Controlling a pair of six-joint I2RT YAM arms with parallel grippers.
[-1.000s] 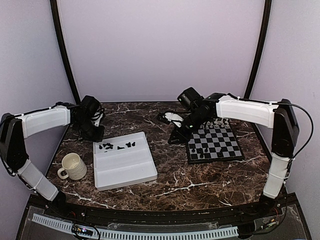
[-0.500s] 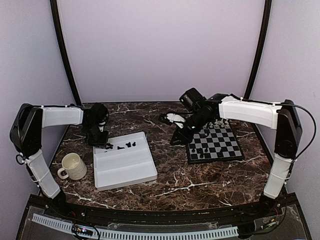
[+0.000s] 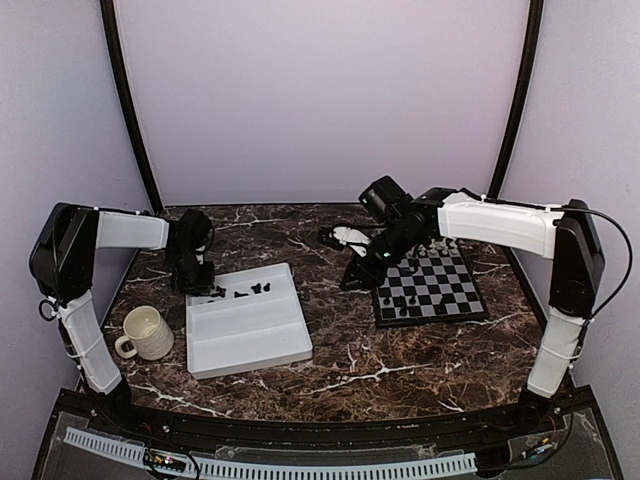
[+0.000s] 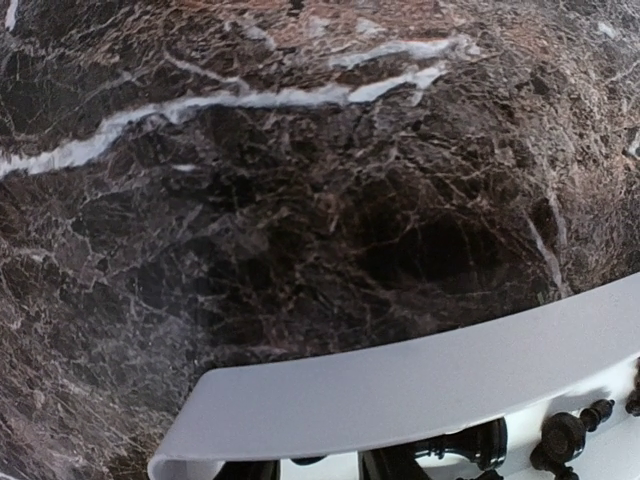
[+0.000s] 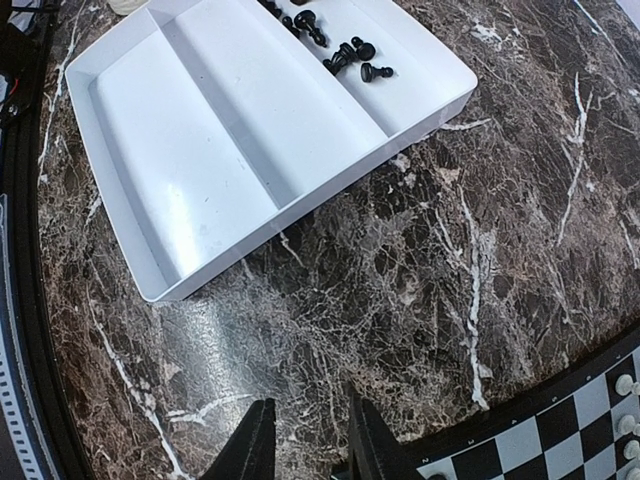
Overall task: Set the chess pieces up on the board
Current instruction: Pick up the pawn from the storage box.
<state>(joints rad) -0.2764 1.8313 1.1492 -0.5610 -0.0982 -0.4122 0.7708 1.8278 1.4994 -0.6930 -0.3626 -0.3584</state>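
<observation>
We count 1 chessboard (image 3: 440,290), 1 white tray (image 3: 250,345), 1 mug (image 3: 147,333), 2 robot arms.
Left arm (image 3: 125,232), right arm (image 3: 495,222); tray has three compartments; we make out about seven black chessmen (image 5: 342,55) in it; those on the chessboard are too small to count.

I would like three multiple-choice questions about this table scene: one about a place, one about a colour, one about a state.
1. Where in the white tray do the black pieces lie?
A. near compartment
B. far compartment
C. on its rim

2. What colour is the mug?
A. red
B. cream
C. blue

3. How does the mug stand?
A. upright
B. on its side
C. upside down

Answers:
1 B, the pieces cluster along the tray's far edge.
2 B, it looks pale cream against the dark marble.
3 A, its opening faces up.
</observation>
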